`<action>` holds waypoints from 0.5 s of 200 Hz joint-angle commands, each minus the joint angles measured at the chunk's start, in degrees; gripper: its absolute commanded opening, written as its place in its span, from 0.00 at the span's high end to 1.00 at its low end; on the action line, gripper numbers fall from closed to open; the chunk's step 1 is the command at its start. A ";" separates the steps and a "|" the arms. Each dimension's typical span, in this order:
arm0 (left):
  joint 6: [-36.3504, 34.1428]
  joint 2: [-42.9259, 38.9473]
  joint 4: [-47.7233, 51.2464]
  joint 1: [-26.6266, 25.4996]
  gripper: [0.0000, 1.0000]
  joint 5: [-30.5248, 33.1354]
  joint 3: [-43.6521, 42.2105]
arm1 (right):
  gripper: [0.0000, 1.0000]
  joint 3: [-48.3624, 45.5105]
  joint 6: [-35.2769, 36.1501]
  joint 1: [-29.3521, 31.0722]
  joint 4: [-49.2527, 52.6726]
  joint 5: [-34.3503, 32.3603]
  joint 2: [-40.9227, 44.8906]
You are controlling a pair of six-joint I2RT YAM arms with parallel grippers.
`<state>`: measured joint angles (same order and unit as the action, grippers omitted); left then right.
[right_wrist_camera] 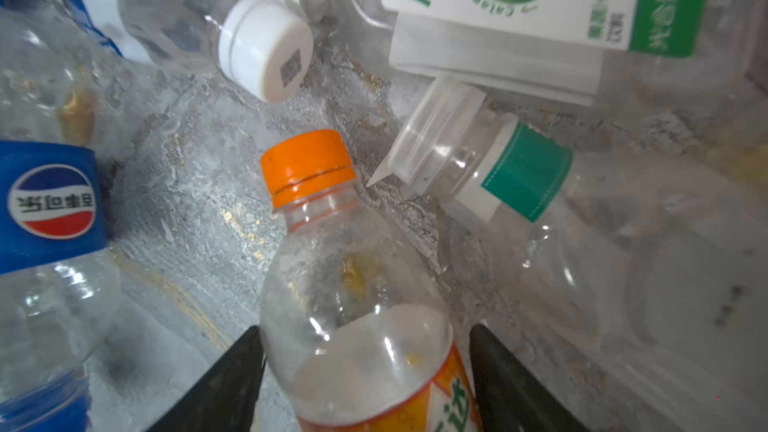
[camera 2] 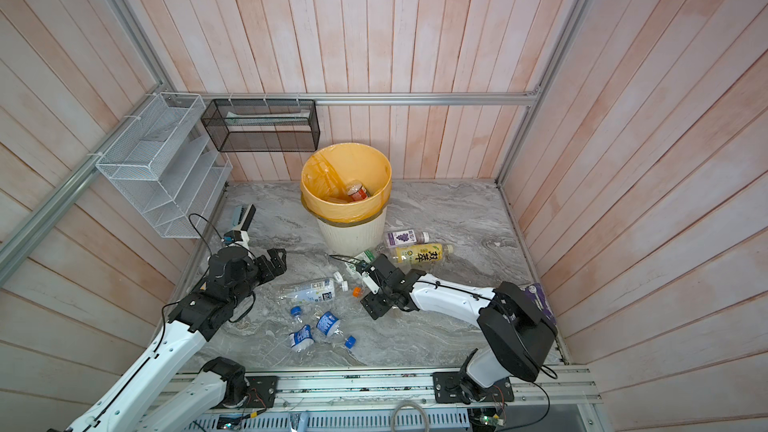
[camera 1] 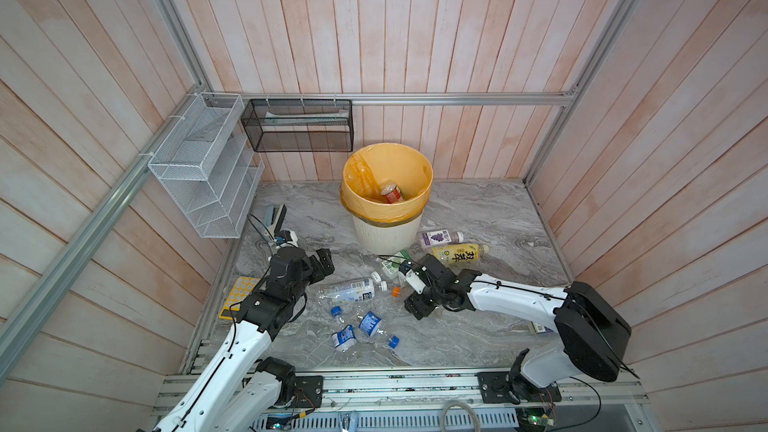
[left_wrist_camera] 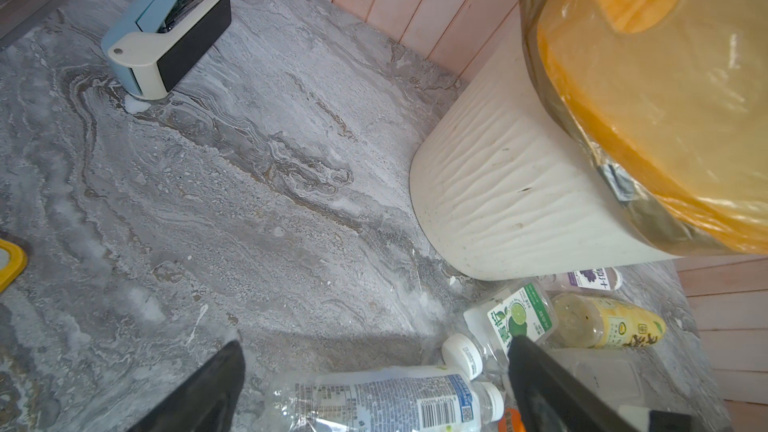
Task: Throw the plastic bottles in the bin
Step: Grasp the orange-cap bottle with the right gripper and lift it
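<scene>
Right gripper [camera 1: 406,295] sits low over the cluttered middle of the table [camera 1: 490,209] in both top views. Only the cap of the orange-capped bottle [camera 1: 396,292] shows past it, pointing toward the left arm's side; the jaws are hidden under the wrist there. The bin [camera 1: 386,234] stands behind this spot, toward the rear wall, near but not touching, with one red-labelled bottle [camera 1: 392,194] already inside. The left gripper [camera 1: 324,261] hangs well apart from the orange cap, with the white-labelled bottle [camera 1: 353,289] lying between the two, so the right arm is judged plainly the nearer. In the left wrist view the left gripper [left_wrist_camera: 376,342] shows both fingers spread wide with nothing pinched. The white-labelled bottle [left_wrist_camera: 374,401] lies crosswise close under the open jaws, and the bin [left_wrist_camera: 498,184] rises beyond. In the right wrist view the right gripper [right_wrist_camera: 365,328] has its jaws apart, astride the body of the orange-capped bottle [right_wrist_camera: 353,284]. One finger lies against the bottle's wall and the other shows a thin gap, so no firm pinch is shown. The bottle's long axis runs straight out from the wrist in line with the fingers, cap farthest away, so the jaws cross the body at its width. The coming move is judged to turn on squeezing across that width, then lifting rearward over the rim. The blue-labelled bottle [right_wrist_camera: 50,201] and the green-collared bottle [right_wrist_camera: 519,172] lie close on either side and may be nudged.
</scene>
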<state>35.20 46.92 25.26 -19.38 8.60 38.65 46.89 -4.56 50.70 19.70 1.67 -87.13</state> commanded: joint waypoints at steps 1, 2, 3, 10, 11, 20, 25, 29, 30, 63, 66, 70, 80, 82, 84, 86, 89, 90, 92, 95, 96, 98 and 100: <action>0.15 -0.31 0.44 0.30 0.00 -0.42 -0.38 | 0.27 0.86 1.22 1.05 3.44 -1.38 -0.90; 0.14 -0.32 0.43 0.35 0.00 -0.42 -0.40 | 0.28 0.89 1.22 1.06 3.43 -1.26 -0.92; 0.14 -0.33 0.42 0.37 0.00 -0.43 -0.41 | 0.28 0.86 1.22 1.11 3.46 -1.25 -0.93; 0.13 -0.21 0.43 0.29 0.00 -0.43 -0.25 | 0.32 1.01 1.30 1.37 3.58 -1.25 -0.96; 0.13 -0.18 0.38 0.30 0.00 -0.43 -0.25 | 0.32 1.05 1.30 1.35 3.59 -1.28 -0.94; 0.13 -0.13 0.33 0.30 0.00 -0.43 -0.25 | 0.38 1.02 1.31 1.67 3.46 -1.30 -0.89; 0.13 -0.13 0.37 0.31 0.00 -0.51 -0.22 | 0.40 1.01 1.26 1.78 3.50 -1.07 -0.76; 0.13 -0.10 0.35 0.37 0.00 -0.51 -0.22 | 0.41 1.01 1.22 1.81 3.50 -0.88 -0.61; 0.13 -0.13 0.33 0.34 0.00 -0.51 -0.23 | 0.41 1.01 1.17 1.88 3.46 -0.88 -0.55; 0.38 -0.30 0.49 0.35 0.00 -0.52 -0.20 | 0.46 -0.84 -1.13 1.97 1.83 0.05 4.71; 0.39 -0.36 0.50 0.32 0.00 -0.52 -0.16 | 0.47 -1.32 -1.48 1.95 1.49 0.14 5.60; 0.47 -0.45 0.50 0.30 0.00 -0.51 -0.26 | 0.47 -1.98 -2.06 1.93 0.97 0.06 6.90; 0.66 -0.72 0.50 0.30 0.00 -0.21 -0.48 | 0.47 -3.59 -3.45 1.95 -0.41 -0.16 10.92; 0.72 -0.76 0.43 0.30 0.00 -0.11 -0.44 | 0.47 -3.90 -3.73 1.95 -0.69 -0.30 11.85; 0.74 -0.81 0.41 0.30 0.00 -0.08 -0.56 | 0.47 -4.35 -4.00 1.95 -0.95 -0.56 12.81; 0.79 -0.85 0.45 0.30 0.00 0.05 -0.65 | 0.48 -4.73 -4.26 1.97 -1.22 -0.74 13.73; 0.89 -1.00 0.39 0.30 0.00 0.22 -0.67 | 0.48 -5.13 -4.72 1.95 -1.66 -1.20 15.25; 0.86 -1.06 0.36 0.30 0.00 0.25 -0.72 | 0.48 -5.36 -4.87 1.95 -1.81 -1.35 15.77; 0.84 -1.15 0.33 0.33 0.00 0.33 -0.72 | 0.49 -5.73 -5.14 1.95 -2.07 -1.64 16.89; 0.91 -1.15 0.33 0.31 0.00 0.58 -0.83 | 0.50 -6.28 -5.47 1.97 -2.37 -2.24 18.49; 0.92 -1.18 0.28 0.31 0.00 0.65 -0.80 | 0.50 -6.42 -5.64 1.96 -2.56 -2.53 19.10; 0.92 -1.27 0.29 0.30 0.00 0.63 -0.85 | 0.51 -6.85 -5.92 1.97 -2.74 -3.01 20.27; 0.92 -1.29 0.25 0.35 0.00 0.76 -0.86 | 0.52 -7.18 -6.19 2.00 -3.05 -3.46 21.44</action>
<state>35.48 46.72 25.30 -19.38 8.62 38.65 43.00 -6.57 52.38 19.92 1.26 -75.83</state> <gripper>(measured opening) 0.997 0.541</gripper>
